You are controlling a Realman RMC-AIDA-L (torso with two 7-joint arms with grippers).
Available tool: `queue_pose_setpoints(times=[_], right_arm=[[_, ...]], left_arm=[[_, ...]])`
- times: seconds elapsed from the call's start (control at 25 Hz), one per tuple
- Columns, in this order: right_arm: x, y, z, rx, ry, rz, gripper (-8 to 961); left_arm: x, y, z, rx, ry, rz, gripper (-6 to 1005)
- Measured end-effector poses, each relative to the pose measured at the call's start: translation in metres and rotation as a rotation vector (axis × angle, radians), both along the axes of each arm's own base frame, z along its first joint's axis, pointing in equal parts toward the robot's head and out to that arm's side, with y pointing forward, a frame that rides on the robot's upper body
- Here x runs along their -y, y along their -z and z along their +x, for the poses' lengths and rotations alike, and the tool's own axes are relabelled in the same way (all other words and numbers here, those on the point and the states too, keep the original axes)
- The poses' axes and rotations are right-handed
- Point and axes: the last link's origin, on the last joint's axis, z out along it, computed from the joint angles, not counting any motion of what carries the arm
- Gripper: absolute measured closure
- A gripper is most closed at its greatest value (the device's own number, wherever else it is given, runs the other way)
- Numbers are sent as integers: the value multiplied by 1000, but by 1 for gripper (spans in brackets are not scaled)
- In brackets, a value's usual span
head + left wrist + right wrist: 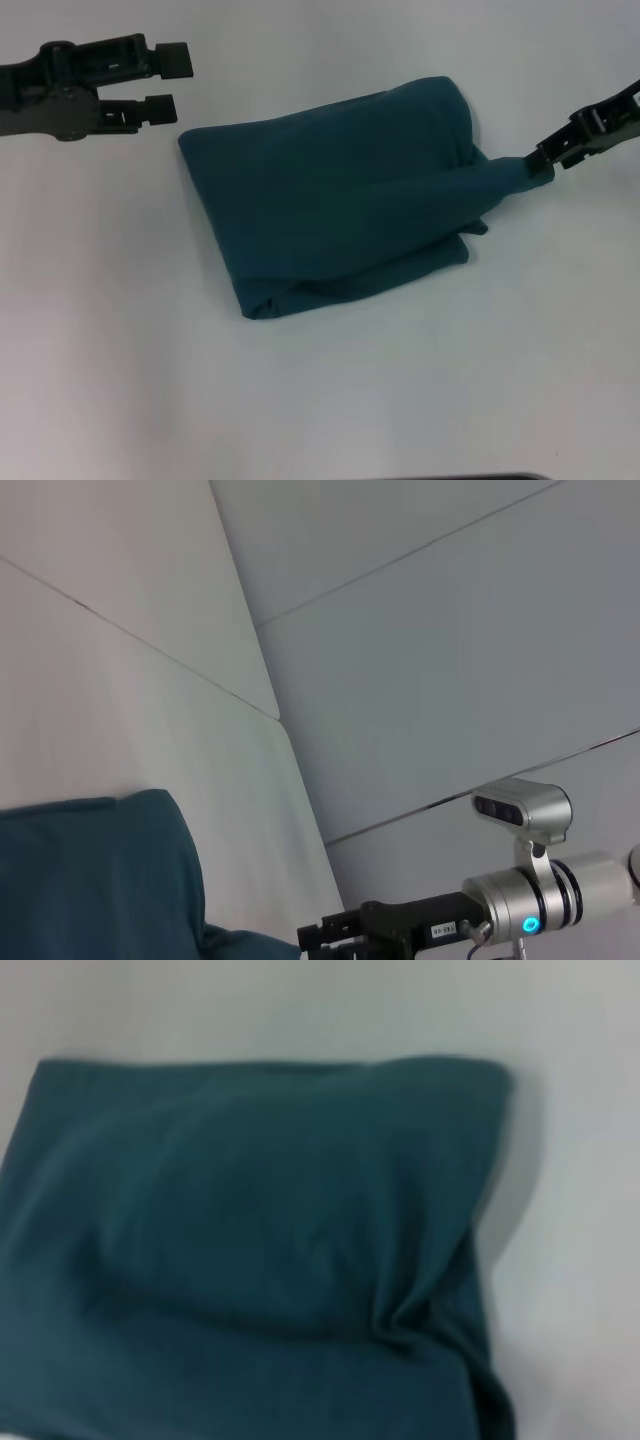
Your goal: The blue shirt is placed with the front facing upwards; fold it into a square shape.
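The large dark teal-blue cotton shirt (340, 200) is lying folded into a thick, roughly square bundle on the plain white tabletop (120, 380), sitting near the middle of the head view with its layered edges showing along the side nearest the robot. No lettering or label is showing on the upper face of the bundle. The right gripper (545, 158) is reaching in at the shirt's right side, and its black fingers are partly open around a small pulled-out corner of the fabric, which is stretching away from the bundle toward the gripper in a taut fold. The left gripper (168, 82) is hovering beyond the shirt's far left corner, clear of the cloth, with its two black fingers (172, 57) standing apart and holding nothing. In the left wrist view the shirt (95, 880) is filling the lower corner, and the right arm's gripper (320, 940) is showing just beside the cloth with its silver wrist section (540, 900) behind it. In the right wrist view the folded shirt (250, 1240) is taking up most of the picture, with a creased fold gathering toward one edge.
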Motion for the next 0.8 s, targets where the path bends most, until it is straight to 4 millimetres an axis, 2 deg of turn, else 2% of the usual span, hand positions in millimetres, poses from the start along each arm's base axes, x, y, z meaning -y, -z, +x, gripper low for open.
queue_pose_setpoints(times=[0.2, 0.48, 0.8], right_arm=[[-1, -6, 6, -6, 5, 49, 394], [1, 8, 5, -34, 5, 44, 400], [3, 12, 4, -39, 16, 37, 406]], left_arm=[[-1, 1, 1, -1, 3, -2, 50], [-1, 1, -1, 2, -8, 5, 50], [-2, 2, 0, -1, -9, 7, 51]])
